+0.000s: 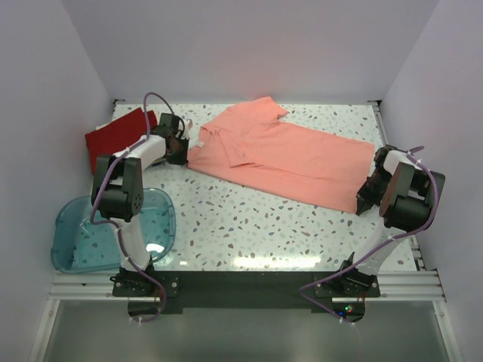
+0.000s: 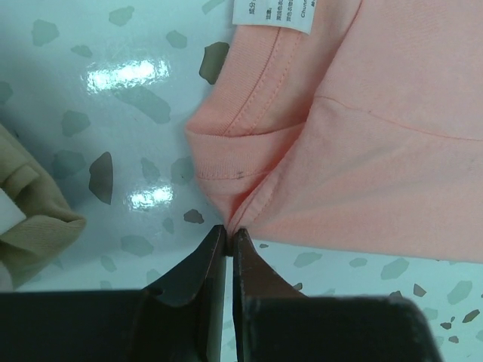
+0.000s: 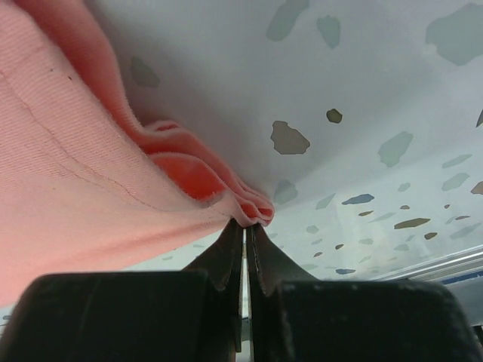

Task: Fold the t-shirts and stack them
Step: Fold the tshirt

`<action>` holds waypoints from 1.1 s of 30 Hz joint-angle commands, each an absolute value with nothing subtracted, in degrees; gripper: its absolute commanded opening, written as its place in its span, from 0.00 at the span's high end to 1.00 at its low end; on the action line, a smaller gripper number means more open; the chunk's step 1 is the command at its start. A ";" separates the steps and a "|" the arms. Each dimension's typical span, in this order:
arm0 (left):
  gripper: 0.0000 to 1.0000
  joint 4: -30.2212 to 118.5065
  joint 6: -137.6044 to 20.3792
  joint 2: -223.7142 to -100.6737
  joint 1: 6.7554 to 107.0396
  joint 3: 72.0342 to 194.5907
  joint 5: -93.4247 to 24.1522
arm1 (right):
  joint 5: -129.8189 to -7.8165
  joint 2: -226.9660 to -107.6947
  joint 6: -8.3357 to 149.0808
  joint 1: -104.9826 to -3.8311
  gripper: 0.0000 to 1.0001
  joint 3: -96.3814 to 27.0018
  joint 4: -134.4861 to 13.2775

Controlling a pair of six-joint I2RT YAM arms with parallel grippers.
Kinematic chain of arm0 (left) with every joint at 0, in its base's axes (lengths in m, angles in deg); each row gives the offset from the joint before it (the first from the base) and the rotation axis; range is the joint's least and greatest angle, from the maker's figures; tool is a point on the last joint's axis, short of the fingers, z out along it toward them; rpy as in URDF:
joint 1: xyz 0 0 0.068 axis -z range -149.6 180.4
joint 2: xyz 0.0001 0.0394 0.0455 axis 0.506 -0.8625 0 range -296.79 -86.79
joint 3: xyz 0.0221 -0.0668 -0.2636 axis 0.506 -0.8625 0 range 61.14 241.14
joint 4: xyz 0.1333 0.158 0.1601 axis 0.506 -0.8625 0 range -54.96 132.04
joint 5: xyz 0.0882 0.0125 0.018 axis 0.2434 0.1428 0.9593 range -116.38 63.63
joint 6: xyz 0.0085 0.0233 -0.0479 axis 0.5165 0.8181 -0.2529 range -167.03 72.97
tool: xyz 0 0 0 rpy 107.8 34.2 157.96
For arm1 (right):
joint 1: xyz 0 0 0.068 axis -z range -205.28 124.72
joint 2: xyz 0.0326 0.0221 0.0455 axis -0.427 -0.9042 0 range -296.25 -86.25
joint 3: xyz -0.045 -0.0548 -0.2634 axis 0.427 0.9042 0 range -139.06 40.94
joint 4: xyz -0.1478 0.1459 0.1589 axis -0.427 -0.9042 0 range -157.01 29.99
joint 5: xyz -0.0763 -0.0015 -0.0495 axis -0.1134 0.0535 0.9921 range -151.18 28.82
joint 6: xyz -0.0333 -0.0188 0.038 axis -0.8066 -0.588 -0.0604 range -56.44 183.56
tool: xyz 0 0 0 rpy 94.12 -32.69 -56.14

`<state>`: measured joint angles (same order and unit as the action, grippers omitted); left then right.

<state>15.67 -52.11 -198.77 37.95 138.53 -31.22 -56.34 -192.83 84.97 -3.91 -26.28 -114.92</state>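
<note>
The salmon-pink t-shirt (image 1: pixel 283 154) lies stretched across the table from back left to right. My left gripper (image 1: pixel 181 148) is shut on its collar-end corner; the left wrist view shows the pink cloth (image 2: pixel 362 151) pinched at the fingertips (image 2: pixel 229 234), with a white label (image 2: pixel 275 13) above. My right gripper (image 1: pixel 364 200) is shut on the shirt's hem corner, bunched cloth (image 3: pixel 226 188) pinched at its tips (image 3: pixel 247 224). A folded deep red t-shirt (image 1: pixel 117 136) lies at the back left. A cream cloth (image 2: pixel 30 219) shows at the left of the left wrist view.
A translucent blue tub (image 1: pixel 113 230) stands at the near left beside the left arm's base. Walls enclose the speckled table (image 1: pixel 249 226) on the left, back and right.
</note>
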 commanded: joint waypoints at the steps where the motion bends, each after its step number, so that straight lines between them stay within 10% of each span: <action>1: 0.95 15.58 -49.67 -197.62 37.08 140.25 -26.55 | -49.49 -195.06 84.83 -3.40 1.00 -26.56 -110.90; 33: 0.76 18.12 -55.02 -190.68 40.50 139.63 -34.19 | -50.45 -193.75 84.74 -3.40 1.00 -27.08 -110.99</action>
<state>15.43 -52.46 -194.60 38.39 138.83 -29.53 -52.97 -192.90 84.92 -3.85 -26.54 -114.92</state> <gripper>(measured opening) 0.231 0.011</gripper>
